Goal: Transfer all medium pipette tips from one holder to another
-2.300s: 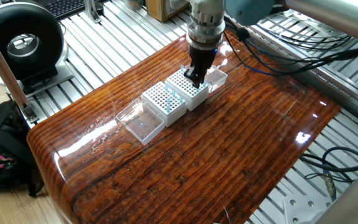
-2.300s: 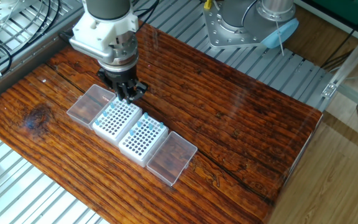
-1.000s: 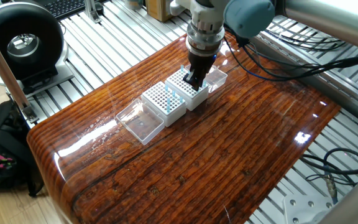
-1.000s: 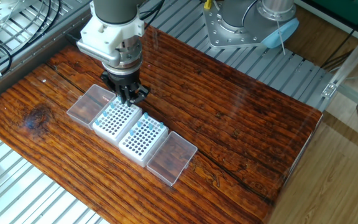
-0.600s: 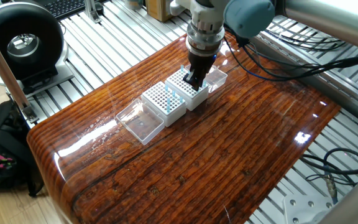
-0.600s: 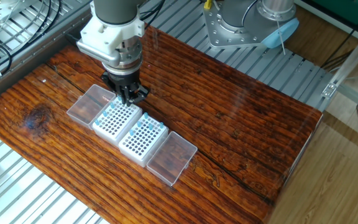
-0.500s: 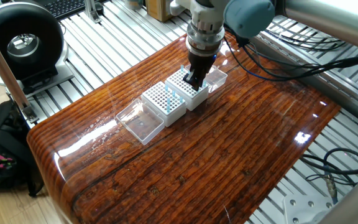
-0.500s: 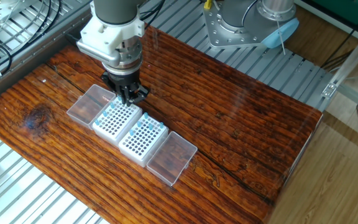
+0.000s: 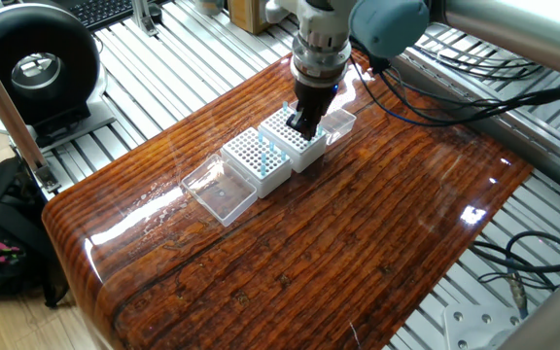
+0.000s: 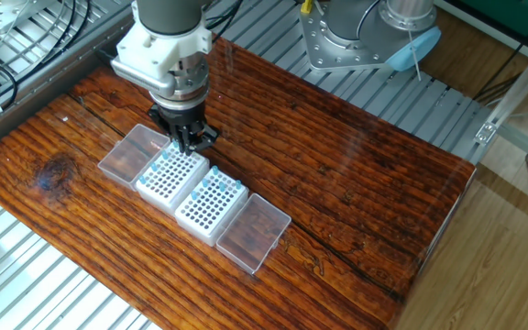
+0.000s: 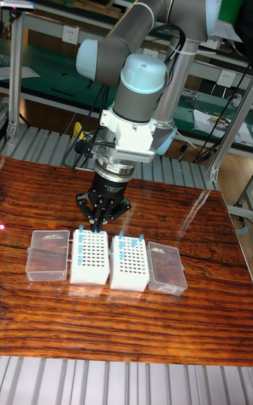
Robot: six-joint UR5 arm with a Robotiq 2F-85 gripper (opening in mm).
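Observation:
Two white grid holders stand side by side on the wooden table, one [image 10: 169, 176] [image 11: 89, 259] beside the other [image 10: 209, 203] [image 11: 129, 263]. Light-blue medium pipette tips [image 10: 225, 186] [image 11: 80, 246] [image 9: 265, 152] stick up from some holes of both. My gripper [image 10: 189, 141] [image 9: 304, 122] [image 11: 100, 224] points straight down over the back edge of the first holder [image 9: 296, 138]. In the tall view its fingers meet at the tips, so it looks shut. Anything between them is too small to see.
A clear open lid lies flat at each outer end of the pair, one [image 10: 133, 153] by the gripper and one [image 10: 253, 231] at the far end. Aluminium rails [image 10: 26, 275] surround the table. My own base [image 10: 365, 37] and cables [image 9: 474, 87] sit behind it.
The gripper has moved down slightly over the holder's back edge since 2.3 s ago. In the last second it has barely moved.

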